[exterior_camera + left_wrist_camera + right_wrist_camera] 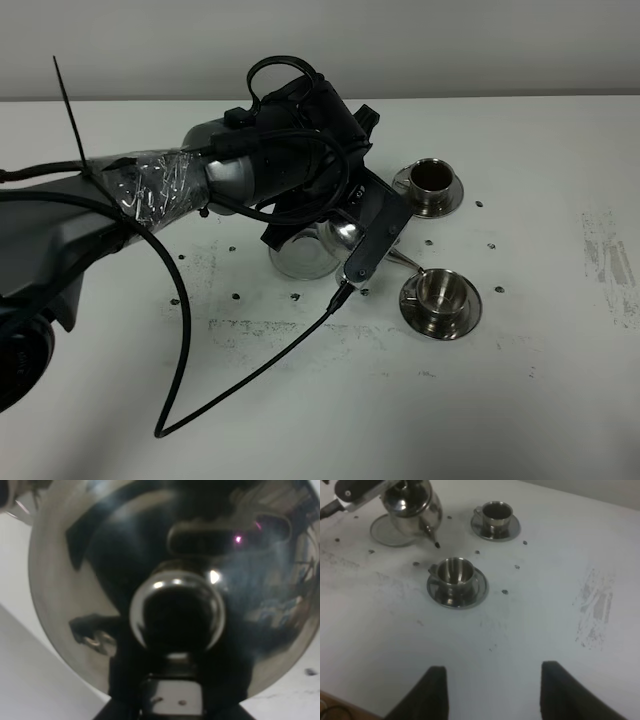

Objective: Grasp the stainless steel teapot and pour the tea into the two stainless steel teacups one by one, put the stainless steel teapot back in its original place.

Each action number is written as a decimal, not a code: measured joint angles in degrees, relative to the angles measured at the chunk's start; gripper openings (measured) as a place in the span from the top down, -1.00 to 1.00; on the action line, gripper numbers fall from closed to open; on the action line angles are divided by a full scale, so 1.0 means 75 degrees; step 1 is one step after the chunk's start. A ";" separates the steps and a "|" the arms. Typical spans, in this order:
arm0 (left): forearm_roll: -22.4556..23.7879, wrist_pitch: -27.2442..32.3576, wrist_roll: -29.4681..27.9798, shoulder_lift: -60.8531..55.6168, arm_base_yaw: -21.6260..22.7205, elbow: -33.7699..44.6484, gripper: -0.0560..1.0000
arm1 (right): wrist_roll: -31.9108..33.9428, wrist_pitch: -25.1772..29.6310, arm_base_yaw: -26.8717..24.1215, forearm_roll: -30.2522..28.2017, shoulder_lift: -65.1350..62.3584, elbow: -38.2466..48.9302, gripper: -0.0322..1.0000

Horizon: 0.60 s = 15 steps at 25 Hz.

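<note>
The stainless steel teapot [414, 507] hangs tilted beside its shallow glass dish [382, 531], the original place. Its thin spout [431, 535] points down toward the near teacup [452, 571], and the tip stops short of that cup's rim. My left gripper [367, 491] is shut on the teapot's handle side. In the left wrist view the domed lid and its knob [175, 611] fill the picture. The near teacup [441, 293] looks shiny inside. The far teacup [432, 177] holds dark liquid. Both cups stand on saucers. My right gripper [492, 690] hovers open and empty over bare table near the front.
My left arm [230, 175], its black cable [260, 370] and its camera bracket cover most of the teapot in the high view. Small dark marks dot the white table [520, 400] around the cups. A scuffed patch [605, 260] lies at the right.
</note>
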 joint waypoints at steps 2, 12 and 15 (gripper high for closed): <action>0.0289 -0.0049 0.0001 0.0066 -0.0072 -0.0080 0.56 | 0.0000 0.0000 0.0000 0.0000 0.0000 0.0000 0.15; 0.1426 -0.0275 -0.0012 0.0105 -0.0457 -0.0104 0.56 | 0.0000 0.0000 0.0000 -0.0022 0.0000 0.0000 0.15; 0.1595 -0.0394 -0.0012 0.0105 -0.0562 -0.0104 0.56 | 0.0000 0.0000 0.0000 -0.0028 0.0000 0.0000 0.15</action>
